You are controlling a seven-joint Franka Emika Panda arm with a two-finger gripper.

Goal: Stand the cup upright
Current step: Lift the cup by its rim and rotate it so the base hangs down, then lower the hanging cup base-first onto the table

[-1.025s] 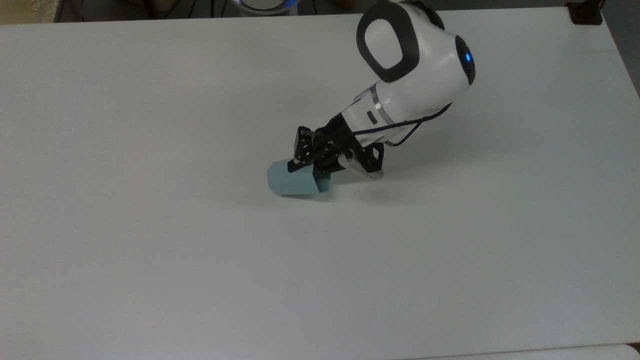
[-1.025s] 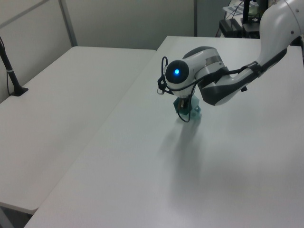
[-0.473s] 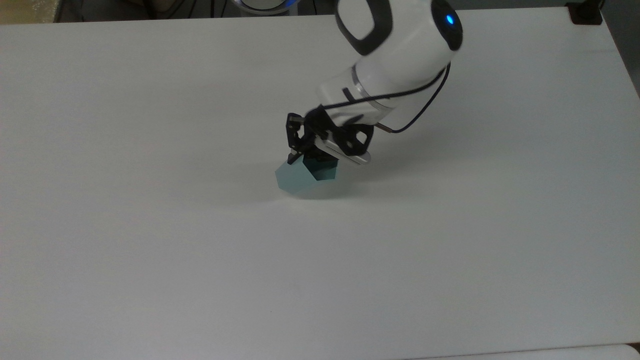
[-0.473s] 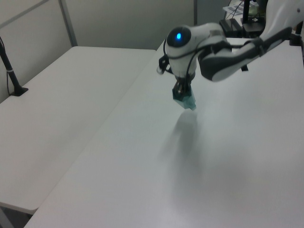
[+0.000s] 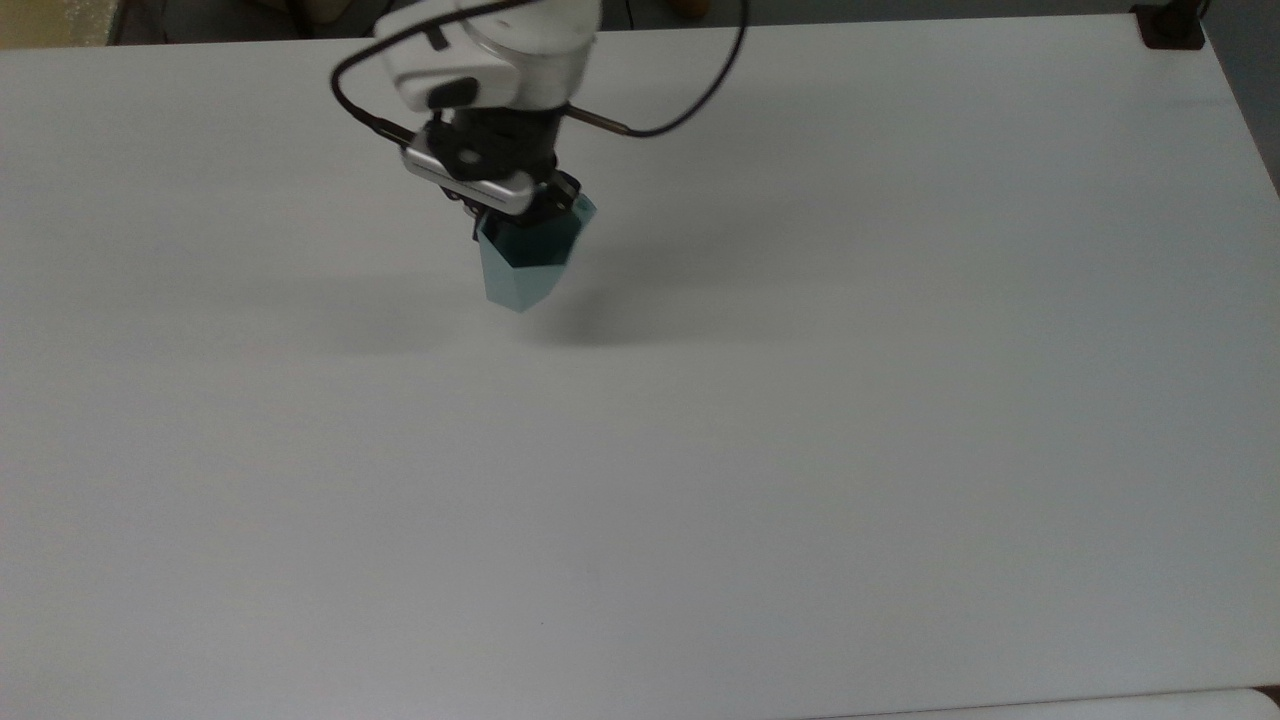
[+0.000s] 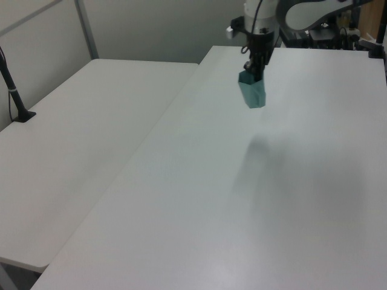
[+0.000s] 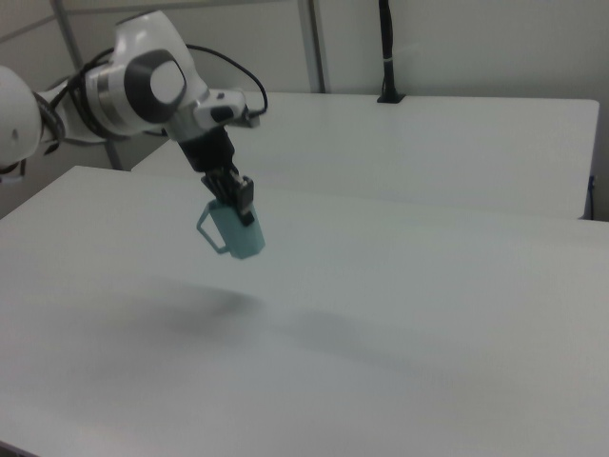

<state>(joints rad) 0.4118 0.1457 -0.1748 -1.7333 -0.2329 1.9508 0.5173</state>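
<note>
cup (image 5: 520, 262), small, pale teal, faceted plastic: we see it lifted off the white worktop (image 5: 900, 450) since a moment ago, hanging mouth-up, pinched at its rim by the pincer (image 5: 527, 213); only lowering remains.

A lab: bare white tables (image 6: 91, 121), partition walls (image 6: 157, 30).
</note>
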